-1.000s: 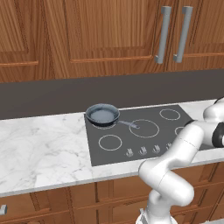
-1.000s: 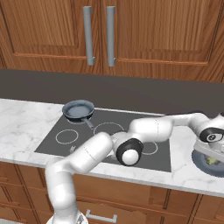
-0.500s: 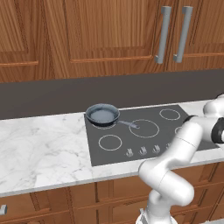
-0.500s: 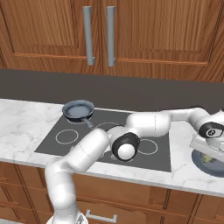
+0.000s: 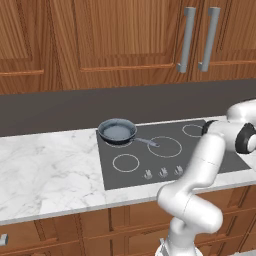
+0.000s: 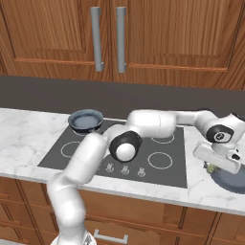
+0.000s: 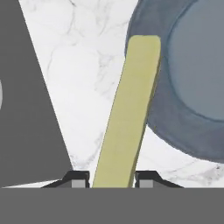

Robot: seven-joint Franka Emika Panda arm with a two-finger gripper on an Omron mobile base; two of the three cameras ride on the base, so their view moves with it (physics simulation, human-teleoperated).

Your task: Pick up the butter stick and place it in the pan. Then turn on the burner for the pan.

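The butter stick [image 7: 131, 109], a pale yellow-tan block, runs up from between my fingertips and is held above the rim of a blue-grey plate [image 7: 192, 131]. My gripper [image 7: 112, 179] is shut on it, one tip pressed to each side. In the right base view the gripper [image 6: 210, 168] hangs low over the marble counter, right of the cooktop, at the plate's [image 6: 233, 183] edge. The pan [image 5: 117, 131] [image 6: 86, 119] sits at the cooktop's back left corner, far from the gripper, with its handle pointing right. It covers the burner beneath it.
The dark glass cooktop [image 5: 150, 167] has several white rings and a row of knobs [image 5: 163, 172] [image 6: 125, 170] along its front edge. My arm reaches across the cooktop to the right. Wooden cabinets hang above the dark backsplash. White marble counter [image 5: 45, 165] lies to the left.
The jaws have narrowed onto the butter stick. The hand has shifted slightly left and up by the plate. The pan has not moved.
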